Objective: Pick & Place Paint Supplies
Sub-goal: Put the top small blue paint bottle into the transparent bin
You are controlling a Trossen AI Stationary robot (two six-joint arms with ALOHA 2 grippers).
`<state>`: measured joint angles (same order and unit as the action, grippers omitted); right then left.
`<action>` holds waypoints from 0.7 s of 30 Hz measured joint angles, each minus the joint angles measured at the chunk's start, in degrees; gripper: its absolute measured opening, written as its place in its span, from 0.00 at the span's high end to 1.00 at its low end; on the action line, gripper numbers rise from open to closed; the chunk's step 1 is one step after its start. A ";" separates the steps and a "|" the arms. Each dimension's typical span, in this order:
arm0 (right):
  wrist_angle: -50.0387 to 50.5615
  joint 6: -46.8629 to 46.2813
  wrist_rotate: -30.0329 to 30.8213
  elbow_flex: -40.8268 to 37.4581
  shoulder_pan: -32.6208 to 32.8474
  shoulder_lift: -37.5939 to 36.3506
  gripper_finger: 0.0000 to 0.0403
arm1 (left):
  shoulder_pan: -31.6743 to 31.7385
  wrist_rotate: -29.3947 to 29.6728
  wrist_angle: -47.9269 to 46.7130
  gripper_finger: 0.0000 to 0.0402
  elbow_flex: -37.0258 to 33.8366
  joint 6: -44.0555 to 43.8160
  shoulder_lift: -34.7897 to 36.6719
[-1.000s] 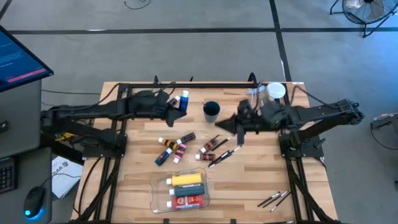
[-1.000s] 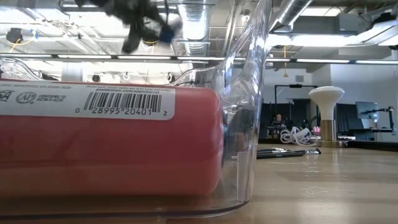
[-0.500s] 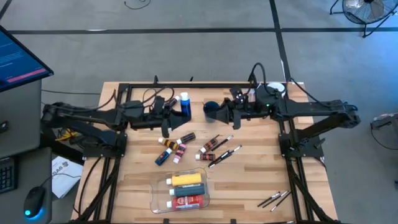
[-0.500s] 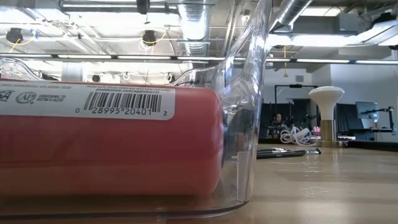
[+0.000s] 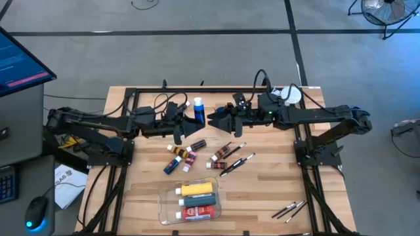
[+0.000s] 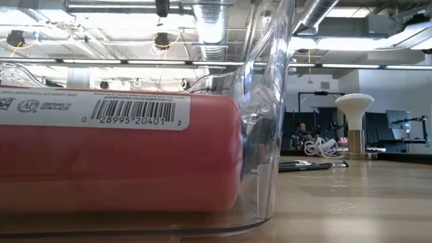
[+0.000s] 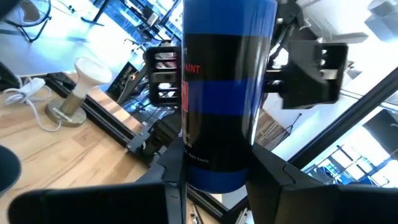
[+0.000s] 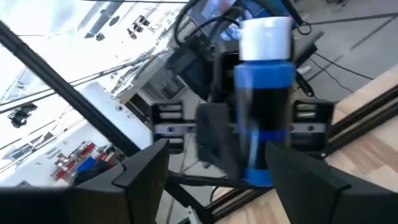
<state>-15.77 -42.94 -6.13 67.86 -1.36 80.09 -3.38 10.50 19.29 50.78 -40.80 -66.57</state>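
A blue paint bottle (image 5: 198,111) with a white cap and a black label stands upright above the table's far middle, and my left gripper (image 5: 191,120) is shut on it. My right gripper (image 5: 211,120) faces it from the table's right, open. In the right wrist view the bottle (image 8: 264,93) shows just beyond the right gripper (image 8: 214,180), over the gap between its fingers and apart from them. Several small paint tubes (image 5: 184,156) and thin brushes (image 5: 233,157) lie on the wood in the middle of the table. My left gripper pinches the bottle's lower part (image 7: 214,168) between its two fingers, one on each side. The fingers lie level and come from the table's left. The bottle stands upright in the hold, cap up, lifted clear of the table.
A clear tray (image 5: 167,211) near the front edge holds a yellow, a teal and a red bottle (image 6: 121,155). More brushes (image 5: 289,210) lie at the front right. A white lamp with a metal base (image 5: 291,95) stands at the far right. A dark frame rail (image 5: 197,89) runs along the far edge.
My left gripper has lifted the blue bottle higher and tipped up to level. My right gripper has swung from above the brushes toward the table's left and far edge, come level facing the bottle, and opened.
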 joint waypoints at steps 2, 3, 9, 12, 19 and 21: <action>0.06 -0.04 0.00 0.02 -0.34 0.94 0.36 | 0.00 -0.39 0.76 0.80 0.00 -0.13 0.00; 0.32 -0.06 0.00 -0.02 -0.46 1.17 0.36 | 0.00 -0.39 0.87 0.80 0.00 -0.22 0.02; -5.31 -0.15 0.00 -0.02 -0.70 3.05 0.35 | -0.22 -0.43 1.15 0.80 0.00 -0.44 0.02; -7.16 -0.06 -0.04 0.99 -0.70 4.71 0.35 | -0.46 -0.95 1.44 0.80 0.04 -0.46 0.09; -5.17 -0.02 -3.81 6.62 -0.59 9.54 0.36 | -0.46 -2.59 1.32 0.80 0.04 -1.25 -0.35; -2.65 -0.02 -4.54 8.20 -0.55 10.21 0.38 | -0.47 -2.66 1.35 0.80 0.04 -1.25 -0.35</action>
<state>-18.42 -42.96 -10.68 76.06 -1.91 90.30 -3.85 7.83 20.64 50.83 -42.04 -66.92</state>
